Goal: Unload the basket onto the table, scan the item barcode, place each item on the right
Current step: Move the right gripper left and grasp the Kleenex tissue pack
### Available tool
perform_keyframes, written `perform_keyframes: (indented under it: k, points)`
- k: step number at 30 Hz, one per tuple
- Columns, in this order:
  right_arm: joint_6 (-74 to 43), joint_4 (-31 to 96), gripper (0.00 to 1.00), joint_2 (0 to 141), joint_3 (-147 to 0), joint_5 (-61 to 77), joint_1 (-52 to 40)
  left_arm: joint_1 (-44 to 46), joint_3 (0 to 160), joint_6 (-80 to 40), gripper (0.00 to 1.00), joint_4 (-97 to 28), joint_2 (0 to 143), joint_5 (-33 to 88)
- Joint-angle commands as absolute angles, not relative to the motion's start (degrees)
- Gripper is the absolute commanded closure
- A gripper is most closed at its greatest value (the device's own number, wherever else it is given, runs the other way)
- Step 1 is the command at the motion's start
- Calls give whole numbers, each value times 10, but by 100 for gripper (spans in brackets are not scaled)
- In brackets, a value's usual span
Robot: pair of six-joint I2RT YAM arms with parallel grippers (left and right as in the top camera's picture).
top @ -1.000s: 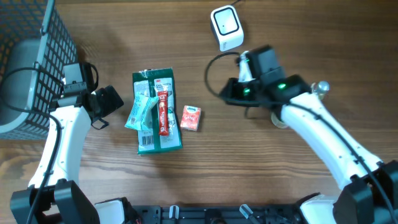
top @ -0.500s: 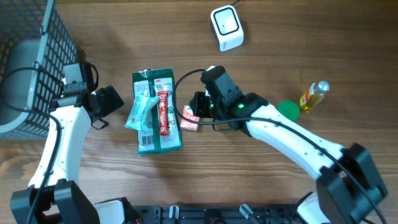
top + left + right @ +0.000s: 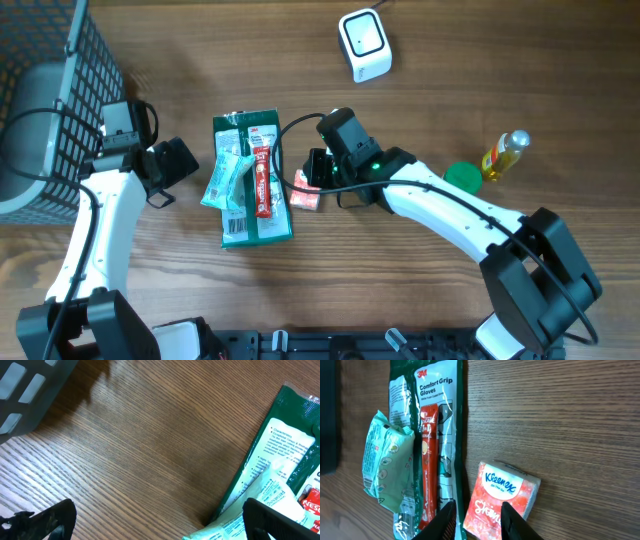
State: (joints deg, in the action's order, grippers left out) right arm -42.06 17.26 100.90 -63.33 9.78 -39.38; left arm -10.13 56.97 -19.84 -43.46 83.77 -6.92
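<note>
A white barcode scanner (image 3: 363,43) stands at the back of the table. A small orange Kleenex tissue pack (image 3: 305,192) (image 3: 502,497) lies flat beside a green 3M gloves pack (image 3: 252,215) (image 3: 442,390). A red stick packet (image 3: 263,180) (image 3: 427,460) and a pale green wipes packet (image 3: 226,180) (image 3: 385,460) lie on the gloves pack. My right gripper (image 3: 318,172) (image 3: 480,520) hovers over the tissue pack, jaws partly open, holding nothing. My left gripper (image 3: 175,165) (image 3: 160,520) stands wide open over bare wood just left of the gloves pack (image 3: 285,455).
A grey plastic basket (image 3: 50,100) (image 3: 30,385) fills the far left corner, close behind my left arm. A small yellow bottle (image 3: 503,152) and a green disc (image 3: 462,177) sit at the right. The right arm's cable loops over the wood near the tissue pack.
My right arm swung from beside the scanner leftward and down to the tissue pack, uncovering the bottle and green disc; its jaws parted a little. The left arm stayed still.
</note>
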Motion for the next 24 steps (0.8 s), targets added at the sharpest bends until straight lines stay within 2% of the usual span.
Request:
perform_keyframes:
  k: [1,8,12,16,24]
  points:
    - [-439,172,73,1018,-629,90,-392,-104,578,-197,0,-433,830,-67]
    - [-441,173,73,1018,-629,88,-392,-104,578,-198,0,-433,830,-67]
    - [-504,217,74,1018,-629,90,-392,-104,578,-198,0,-433,830,-67]
    - [-521,223,64,1018,-629,89,-409,-104,578,-198,0,-433,830,-67]
    - [-544,205,63,1018,-603,49,-424,-104,578,-197,0,-433,830,-67]
